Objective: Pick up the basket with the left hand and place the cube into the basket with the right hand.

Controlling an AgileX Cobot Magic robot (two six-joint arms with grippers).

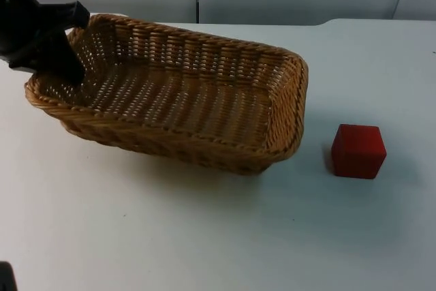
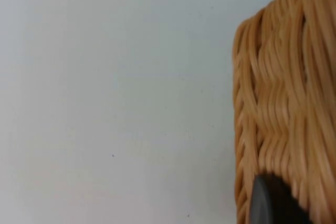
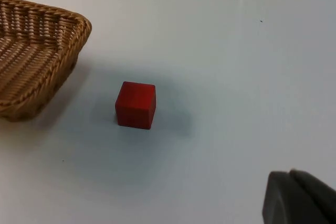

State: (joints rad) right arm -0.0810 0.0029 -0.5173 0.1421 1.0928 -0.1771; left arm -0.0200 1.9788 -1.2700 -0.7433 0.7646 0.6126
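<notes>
My left gripper [image 1: 65, 49] clenches the basket [image 1: 184, 93] rim near the desk's far left corner; that one-sided hold could slip or tip. I cannot tell my right gripper's [image 3: 299, 200] state, well short of the cube [image 1: 358, 150]

Top camera: fixed overhead, facing forward and down across the table [image 1: 204, 236] to the partition wall. Left wrist camera: set very near the basket [image 2: 283, 103], against its woven wall, looking onto the table. Right wrist camera: farther back, sharing with the top view the cube [image 3: 136, 105] and the basket's corner.
</notes>
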